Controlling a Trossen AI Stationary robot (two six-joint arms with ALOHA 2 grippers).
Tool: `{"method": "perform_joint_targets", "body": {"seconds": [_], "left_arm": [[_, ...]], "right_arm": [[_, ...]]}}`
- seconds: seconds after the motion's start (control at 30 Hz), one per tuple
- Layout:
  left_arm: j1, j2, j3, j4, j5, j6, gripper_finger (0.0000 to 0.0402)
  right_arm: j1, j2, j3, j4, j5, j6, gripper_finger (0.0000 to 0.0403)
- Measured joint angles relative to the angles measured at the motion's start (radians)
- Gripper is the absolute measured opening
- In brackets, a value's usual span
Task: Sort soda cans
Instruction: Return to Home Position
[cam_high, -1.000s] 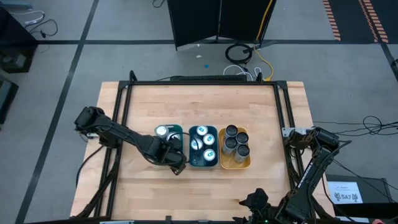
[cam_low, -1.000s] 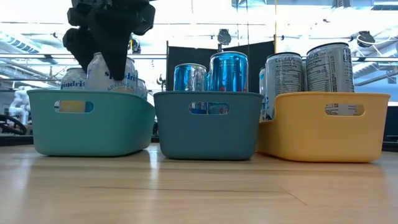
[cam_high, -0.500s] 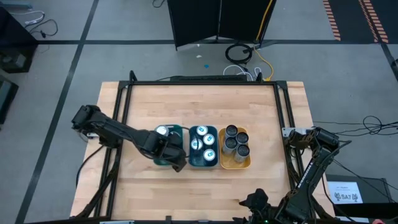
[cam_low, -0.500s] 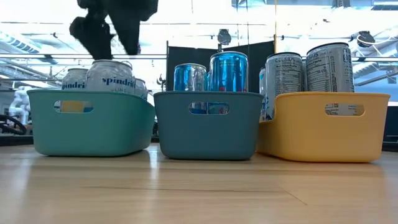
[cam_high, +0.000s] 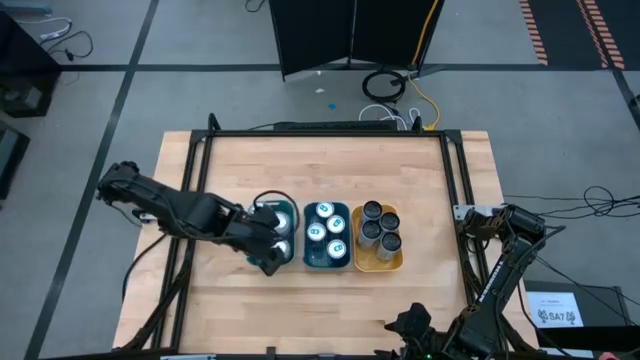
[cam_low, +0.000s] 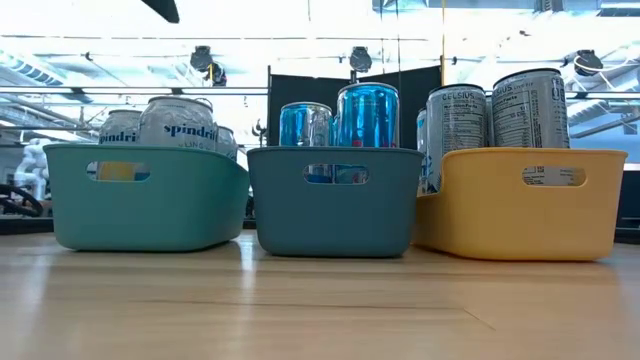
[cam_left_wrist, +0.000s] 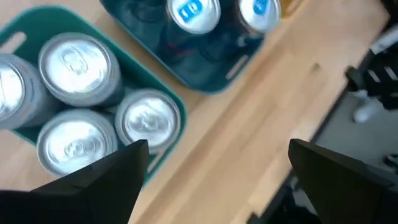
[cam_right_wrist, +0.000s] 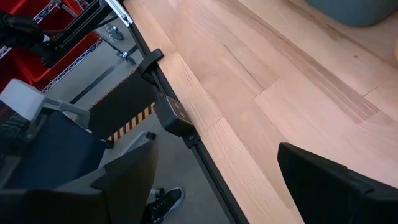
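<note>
Dark fingers (cam_left_wrist: 93, 186) of the left gripper (cam_left_wrist: 217, 149) stand wide apart with nothing between them, only bare table (cam_left_wrist: 249, 124) showing in the gap. From above, this gripper hangs over the front corner of the green bin (cam_high: 262, 205), raised clear of the cans inside; at table height only a dark tip of the arm shows at the top edge.

Directly beneath and just ahead of it, four silver-topped cans (cam_left_wrist: 78, 62) stand upright and packed close in the green bin, touching one another. One of them (the front one in the low view) reads "spindrift" (cam_low: 175, 120) on its side.

Next out from the gripper, toward the right arm, the blue bin (cam_high: 327, 265) sits just beside the green one and holds upright cans with blue-marked tops (cam_left_wrist: 193, 12). Farthest from the left gripper is the yellow bin (cam_low: 520, 200), beside the blue one, holding grey cans with dark tops (cam_high: 372, 212). All three bins sit in a row near the middle of the table.

Well apart from all of this, the right gripper (cam_right_wrist: 216, 149) waits by the table's front edge, its fingers spread and empty, looking down on the table's wooden rim and the floor beyond it.
</note>
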Motion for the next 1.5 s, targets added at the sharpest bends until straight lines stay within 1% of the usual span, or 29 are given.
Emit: {"method": "perform_joint_targets", "body": {"seconds": [0.1, 0.17, 0.23, 0.3, 0.4, 0.47, 0.53, 0.63, 0.7, 0.77, 0.83, 0.87, 0.93, 1.0, 1.1, 1.2, 1.27, 1.37, 1.43, 1.5], "left_arm": [[-0.015, -0.025, 0.0, -0.003, 0.041, 0.026, 0.0393], [-0.024, -0.039, 0.0, -0.003, 0.098, 0.101, 0.0393], [-0.032, -0.047, 0.0, -0.004, 0.165, 0.191, 0.0393], [-0.042, -0.048, 0.0, -0.004, 0.192, 0.251, 0.0393], [-0.062, -0.043, -0.001, -0.003, 0.193, 0.327, 0.0393], [-0.076, -0.035, -0.001, -0.003, 0.187, 0.347, 0.0393], [-0.091, -0.03, -0.008, 0.001, 0.15, 0.349, 0.0393], [-0.12, -0.032, -0.026, 0.006, 0.079, 0.34, 0.0393], [-0.147, -0.031, -0.036, 0.008, 0.057, 0.341, 0.0393], [-0.177, -0.031, -0.048, 0.029, 0.031, 0.355, 0.0393], [-0.205, -0.031, -0.063, 0.084, -0.006, 0.414, 0.0393], [-0.216, -0.031, -0.073, 0.119, -0.025, 0.443, 0.0393], [-0.231, -0.031, -0.099, 0.209, -0.065, 0.479, 0.0393], [-0.241, -0.031, -0.131, 0.298, -0.086, 0.516, 0.0393], [-0.241, -0.031, -0.203, 0.422, -0.095, 0.557, 0.0393], [-0.237, -0.031, -0.271, 0.501, -0.095, 0.559, 0.0393], [-0.237, -0.031, -0.301, 0.514, -0.096, 0.553, 0.0393], [-0.238, -0.038, -0.328, 0.529, -0.102, 0.551, 0.0393], [-0.237, -0.048, -0.337, 0.532, -0.13, 0.551, 0.0393], [-0.237, -0.057, -0.339, 0.528, -0.168, 0.568, 0.0393]], "right_arm": [[0.0, 0.0, 0.0, 0.0, -0.006, 0.0, 0.0322], [0.0, 0.0, 0.0, 0.0, -0.02, 0.0, 0.0322], [0.0, 0.0, 0.0, 0.0, -0.062, 0.0, 0.0322], [0.0, 0.0, 0.0, -0.002, -0.107, -0.001, 0.0322], [0.0, 0.0, 0.0, -0.026, -0.162, 0.0, 0.0322], [0.0, 0.0, 0.0, -0.048, -0.187, 0.0, 0.0322], [0.0, 0.0, 0.0, -0.053, -0.194, 0.0, 0.0322], [0.0, 0.0, 0.0, -0.049, -0.258, 0.0, 0.0322], [0.0, 0.0, 0.0, -0.053, -0.289, -0.02, 0.0322], [0.0, 0.0, 0.0, -0.067, -0.287, -0.092, 0.0322], [0.0, 0.0, 0.0, -0.06, -0.259, -0.195, 0.0322], [0.0, 0.0, 0.0, -0.06, -0.229, -0.261, 0.0322], [-0.005, 0.001, 0.0, -0.075, -0.135, -0.363, 0.0322], [-0.028, 0.002, -0.004, -0.091, -0.081, -0.419, 0.0322], [-0.092, 0.002, -0.047, -0.086, -0.095, -0.492, 0.0322], [-0.163, 0.001, -0.088, 0.013, -0.16, -0.646, 0.0322], [-0.207, -0.009, -0.111, 0.089, -0.188, -0.771, 0.0322], [-0.272, -0.054, -0.151, 0.211, -0.19, -0.955, 0.0322], [-0.319, -0.105, -0.203, 0.288, -0.196, -1.06, 0.0322], [-0.367, -0.167, -0.282, 0.395, -0.243, -1.137, 0.0322]]}}
